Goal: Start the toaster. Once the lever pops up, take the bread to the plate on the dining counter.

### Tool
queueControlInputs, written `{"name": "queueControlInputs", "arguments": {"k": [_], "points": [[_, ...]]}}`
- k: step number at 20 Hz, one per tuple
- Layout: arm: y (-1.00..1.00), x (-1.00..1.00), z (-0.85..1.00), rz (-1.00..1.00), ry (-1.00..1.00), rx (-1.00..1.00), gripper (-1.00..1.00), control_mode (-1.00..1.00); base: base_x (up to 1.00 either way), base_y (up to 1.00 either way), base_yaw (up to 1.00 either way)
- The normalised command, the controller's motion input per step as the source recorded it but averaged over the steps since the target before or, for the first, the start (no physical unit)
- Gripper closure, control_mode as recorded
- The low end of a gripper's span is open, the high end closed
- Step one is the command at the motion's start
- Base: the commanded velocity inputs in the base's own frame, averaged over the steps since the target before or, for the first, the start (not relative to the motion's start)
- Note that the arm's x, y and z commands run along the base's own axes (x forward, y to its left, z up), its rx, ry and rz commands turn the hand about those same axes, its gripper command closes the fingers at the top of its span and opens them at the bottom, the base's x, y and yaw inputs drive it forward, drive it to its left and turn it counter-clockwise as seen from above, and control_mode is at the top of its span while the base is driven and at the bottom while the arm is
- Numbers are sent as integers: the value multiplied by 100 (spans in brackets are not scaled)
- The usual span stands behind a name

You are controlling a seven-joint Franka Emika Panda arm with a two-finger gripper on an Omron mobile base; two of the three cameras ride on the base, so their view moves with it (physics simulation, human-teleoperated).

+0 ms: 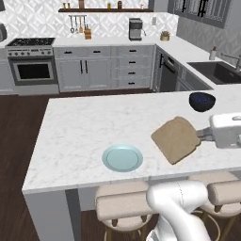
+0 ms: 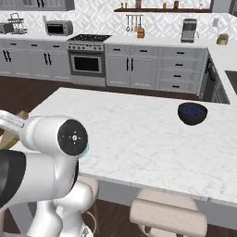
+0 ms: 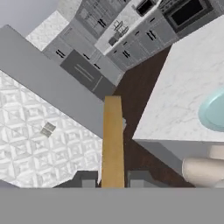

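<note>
My gripper [image 1: 203, 134] clamped on the flat tan bread slice [image 1: 176, 139], held above the white marble dining counter [image 1: 80, 127], right of the round pale blue-green plate [image 1: 122, 157]

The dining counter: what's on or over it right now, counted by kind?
Plates: 1, the pale blue-green plate
Bowls: 1, the dark blue bowl
Bread slices: 1, the bread, held over the dining counter by the gripper
Total: 3

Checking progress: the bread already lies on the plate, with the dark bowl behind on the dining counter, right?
Not quite. The gripper holds the bread above the dining counter, beside the plate, as the left base view shows. The bowl is as stated.
</note>
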Motion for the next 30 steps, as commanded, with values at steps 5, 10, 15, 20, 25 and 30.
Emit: {"name": "queueControlInputs", "arguments": {"k": [5, 10, 15, 20, 25, 30], "points": [[-61, 100, -41, 31, 11, 17, 100, -100, 0, 0, 0], [-6, 100, -76, 16, 4, 9, 100, -100, 0, 0, 0], [23, 99, -81, -4, 6, 0, 100, -100, 0, 0, 0], [10, 83, -64, -9, 10, 0, 100, -100, 0, 0, 0], [19, 85, -45, -5, 16, -6, 100, -100, 0, 0, 0], [41, 15, -58, 0, 12, -12, 100, -100, 0, 0, 0]]}}
